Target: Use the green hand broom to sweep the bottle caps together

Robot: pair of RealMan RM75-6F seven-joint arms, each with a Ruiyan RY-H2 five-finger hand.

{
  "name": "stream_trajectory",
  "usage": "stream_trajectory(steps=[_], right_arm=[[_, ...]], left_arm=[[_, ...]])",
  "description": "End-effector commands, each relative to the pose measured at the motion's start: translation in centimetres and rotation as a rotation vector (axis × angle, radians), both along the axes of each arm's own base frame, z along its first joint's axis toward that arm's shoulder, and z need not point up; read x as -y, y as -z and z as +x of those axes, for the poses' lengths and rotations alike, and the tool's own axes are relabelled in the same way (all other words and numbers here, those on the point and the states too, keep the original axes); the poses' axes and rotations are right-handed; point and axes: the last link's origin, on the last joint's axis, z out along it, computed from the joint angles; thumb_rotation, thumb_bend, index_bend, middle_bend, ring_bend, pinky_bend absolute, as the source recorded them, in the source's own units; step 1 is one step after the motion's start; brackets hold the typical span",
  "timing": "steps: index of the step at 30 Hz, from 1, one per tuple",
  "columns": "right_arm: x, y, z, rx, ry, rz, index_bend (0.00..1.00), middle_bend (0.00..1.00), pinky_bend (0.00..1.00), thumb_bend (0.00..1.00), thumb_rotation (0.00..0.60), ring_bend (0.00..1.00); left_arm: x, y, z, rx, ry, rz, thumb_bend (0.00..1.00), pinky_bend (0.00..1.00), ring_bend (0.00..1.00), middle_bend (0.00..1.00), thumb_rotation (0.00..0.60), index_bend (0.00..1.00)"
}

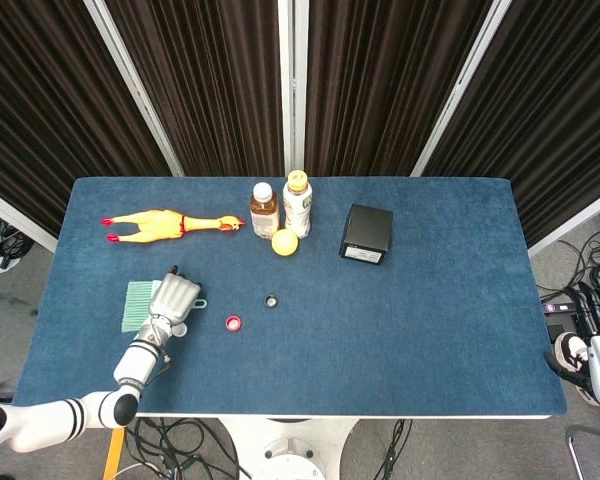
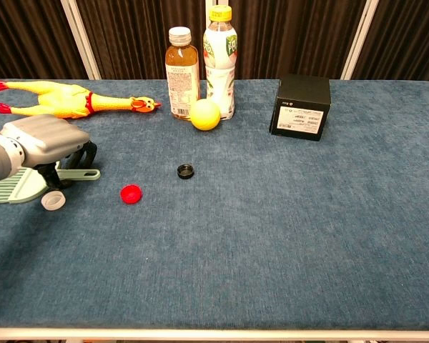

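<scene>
The green hand broom [image 2: 18, 187] lies flat on the blue table's left side, its handle [image 2: 86, 173] pointing right. My left hand [image 2: 46, 146] hangs low over the handle's root, with fingers [image 2: 88, 153] reaching down behind the handle and one in front of it. Whether they clamp the handle does not show. In the head view the same left hand [image 1: 173, 303] covers the broom [image 1: 137, 305] in part. A white cap [image 2: 53, 201] lies just in front of the hand, a red cap [image 2: 131, 193] to its right, and a black cap [image 2: 185, 171] further right. My right hand [image 1: 594, 350] stays off the table's right edge, holding nothing.
A rubber chicken [image 2: 64, 98] lies behind the broom. Two bottles [image 2: 184, 71] and a yellow ball [image 2: 205, 113] stand at the back centre. A black box [image 2: 301, 106] sits to their right. The table's front edge [image 2: 214, 332] runs near the caps' side.
</scene>
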Motion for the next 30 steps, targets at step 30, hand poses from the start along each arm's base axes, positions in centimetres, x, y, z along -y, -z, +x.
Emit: stream_trajectory(steps=[30], right_arm=[[-0.2, -0.2, 1.0, 0.002, -0.015, -0.004, 0.00, 0.04, 0.00, 0.09, 0.600, 0.00]], left_arm=[[3.9, -9.9, -3.9, 0.620, 0.018, 0.104, 0.40, 0.43, 0.48, 0.59, 0.600, 0.51]])
